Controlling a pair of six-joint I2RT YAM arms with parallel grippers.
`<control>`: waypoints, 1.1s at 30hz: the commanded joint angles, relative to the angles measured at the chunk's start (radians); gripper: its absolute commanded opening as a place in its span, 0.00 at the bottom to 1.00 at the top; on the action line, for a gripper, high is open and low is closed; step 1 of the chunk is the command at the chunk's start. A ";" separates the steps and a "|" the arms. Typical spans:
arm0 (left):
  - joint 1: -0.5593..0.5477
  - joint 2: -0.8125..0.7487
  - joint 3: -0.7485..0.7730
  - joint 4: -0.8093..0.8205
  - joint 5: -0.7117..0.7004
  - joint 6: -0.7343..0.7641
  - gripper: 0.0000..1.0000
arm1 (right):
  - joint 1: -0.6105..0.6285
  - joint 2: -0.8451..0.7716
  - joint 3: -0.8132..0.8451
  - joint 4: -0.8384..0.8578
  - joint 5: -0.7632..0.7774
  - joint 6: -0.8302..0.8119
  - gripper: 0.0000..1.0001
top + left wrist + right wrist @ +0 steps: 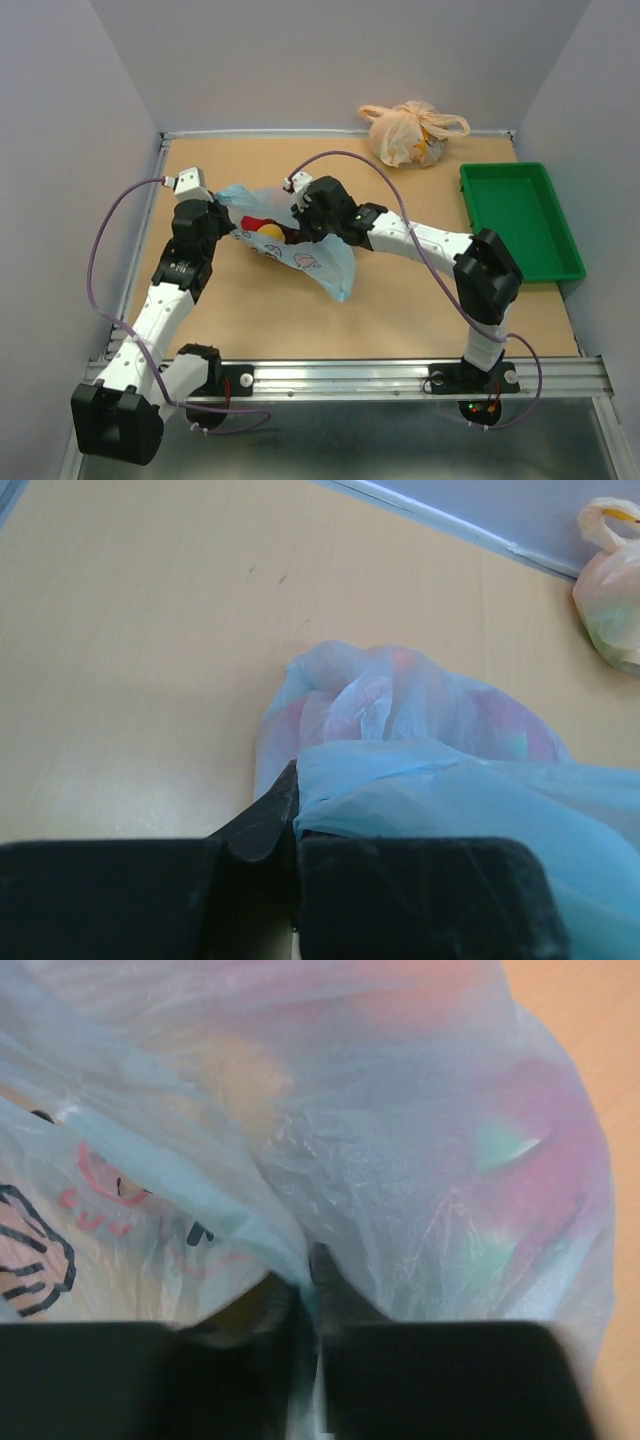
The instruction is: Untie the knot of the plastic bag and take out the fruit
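Your left gripper (pixel 293 820) is pinched closed on a fold of the bag (pixel 440 780), whose bulk lies just ahead of its fingers (pixel 400 900). Your right gripper (pixel 312 1295) is clamped on the film too, the bag pressed right against it. Between the two grippers the bag's mouth gapes, showing fruit (pixel 270 232): a yellow-orange one touching a red one. The orange bag (pixel 405 135) sits well beyond the right gripper.

Likely a robot lab cell: plain grey walls (pixel 330 60), tan tabletop (pixel 400 300), aluminium mounting rail (pixel 340 372).
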 commanded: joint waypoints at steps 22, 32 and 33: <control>-0.037 -0.164 -0.037 -0.050 0.138 -0.017 0.86 | -0.207 -0.027 0.019 0.253 0.053 0.258 0.29; -0.041 -0.229 -0.061 -0.084 0.210 0.029 0.90 | -0.160 -0.184 -0.152 0.251 0.031 0.254 0.90; -0.043 -0.218 -0.054 -0.082 0.208 0.038 0.90 | -0.146 -0.217 -0.190 0.250 0.036 0.255 0.92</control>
